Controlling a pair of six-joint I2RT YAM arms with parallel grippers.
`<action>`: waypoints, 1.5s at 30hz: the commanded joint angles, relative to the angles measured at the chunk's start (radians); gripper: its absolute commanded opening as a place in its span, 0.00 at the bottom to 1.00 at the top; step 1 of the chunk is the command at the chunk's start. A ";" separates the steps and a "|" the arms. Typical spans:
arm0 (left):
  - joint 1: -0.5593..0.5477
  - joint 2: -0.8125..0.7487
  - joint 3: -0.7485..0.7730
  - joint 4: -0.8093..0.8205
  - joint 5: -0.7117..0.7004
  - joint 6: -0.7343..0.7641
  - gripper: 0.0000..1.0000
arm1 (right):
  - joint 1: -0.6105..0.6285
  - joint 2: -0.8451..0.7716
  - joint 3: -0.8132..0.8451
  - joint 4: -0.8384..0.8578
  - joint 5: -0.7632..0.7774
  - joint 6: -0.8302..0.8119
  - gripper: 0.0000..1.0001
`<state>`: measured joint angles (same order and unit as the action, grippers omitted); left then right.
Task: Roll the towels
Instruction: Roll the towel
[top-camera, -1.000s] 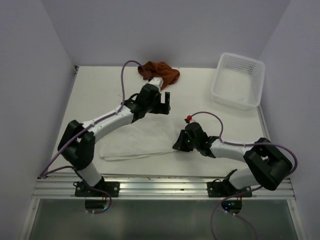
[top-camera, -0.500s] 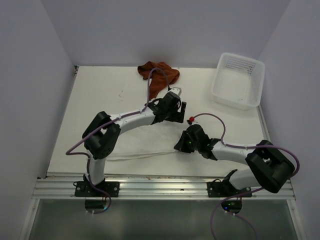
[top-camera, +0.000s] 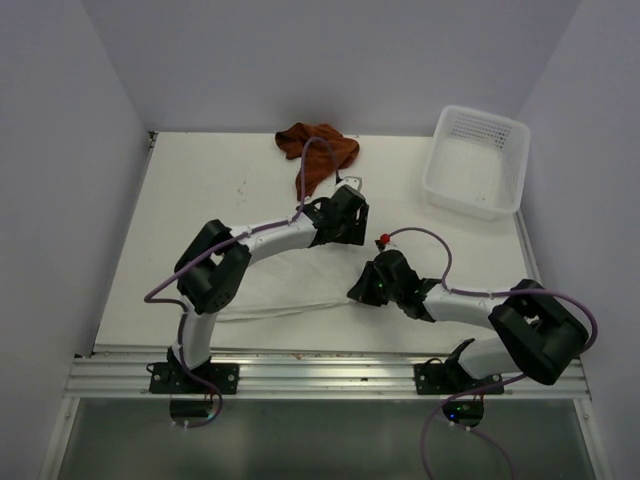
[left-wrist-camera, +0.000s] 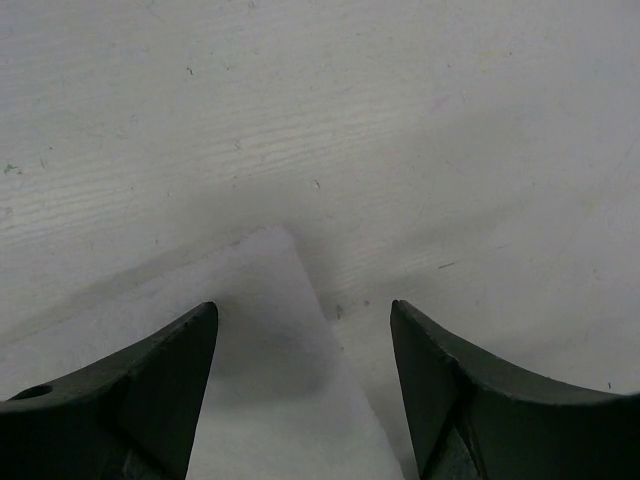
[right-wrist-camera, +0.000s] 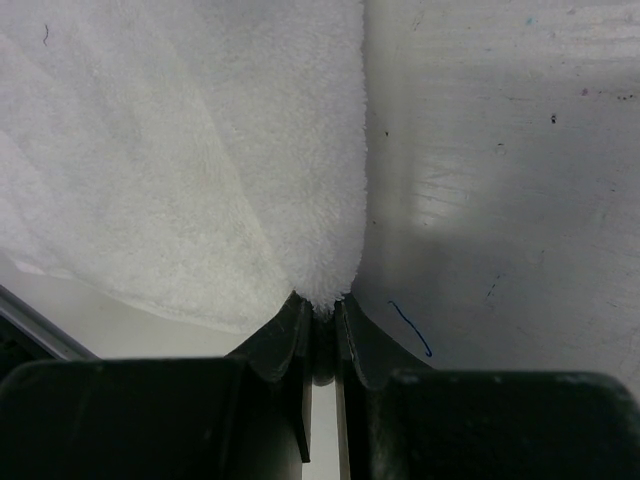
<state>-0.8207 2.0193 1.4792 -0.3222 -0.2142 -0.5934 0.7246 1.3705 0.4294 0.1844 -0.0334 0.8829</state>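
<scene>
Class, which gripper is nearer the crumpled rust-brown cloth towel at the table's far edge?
Left. The left gripper hangs just short of the rust-brown towel; the right gripper, farther back from it, pinches the white cloth towel.

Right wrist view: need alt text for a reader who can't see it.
The right tool, dark and close to the camera at the bottom of the frame, is shut on the edge of the white towel, which spreads up and to the left. Bare white table fills the right side, with a small blue mark near the tool.
</scene>
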 joint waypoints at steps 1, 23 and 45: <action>-0.006 -0.010 0.026 -0.009 -0.048 -0.034 0.73 | -0.001 0.045 -0.018 -0.014 0.078 0.005 0.00; -0.003 0.157 0.067 -0.049 -0.060 -0.081 0.34 | -0.001 -0.068 -0.034 -0.146 0.142 -0.062 0.00; 0.069 0.059 0.015 0.139 0.090 -0.134 0.00 | 0.150 -0.146 0.104 -0.534 0.437 -0.180 0.00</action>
<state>-0.7967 2.1342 1.5269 -0.2939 -0.1188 -0.7147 0.8589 1.2530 0.4999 -0.1181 0.2840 0.7326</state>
